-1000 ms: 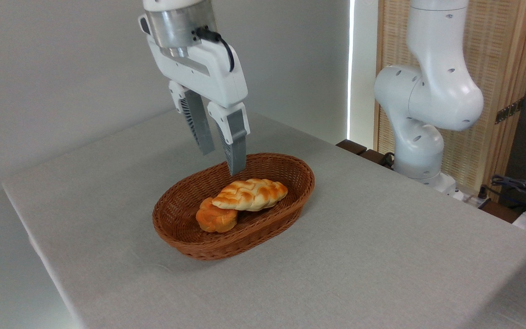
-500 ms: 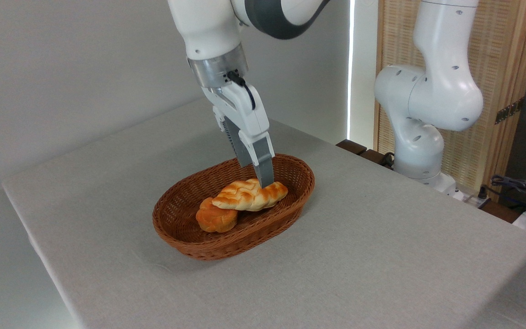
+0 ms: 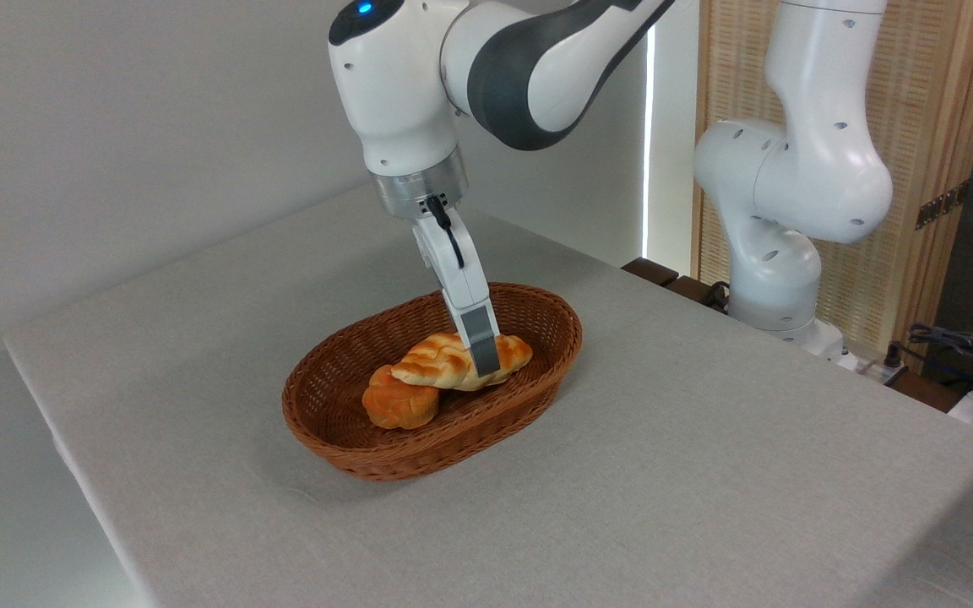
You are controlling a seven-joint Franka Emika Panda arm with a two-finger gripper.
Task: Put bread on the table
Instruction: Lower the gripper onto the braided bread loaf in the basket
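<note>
Gripper points almost straight down into basket (image 3: 351,439), fingers (image 3: 480,342) straddling bread (image 3: 436,365), grip unclear.

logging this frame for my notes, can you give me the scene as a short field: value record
bread: braided loaf lying in the basket, one end resting on the bun
bun: small round orange bun, in the basket beside the loaf
basket: oval brown wicker basket, standing on the table
table: light grey cloth surface
gripper: lowered onto the loaf, one finger in front of it; the second is hidden, so whether the jaws are open or shut is unclear
task state: bread not yet on the table
</note>
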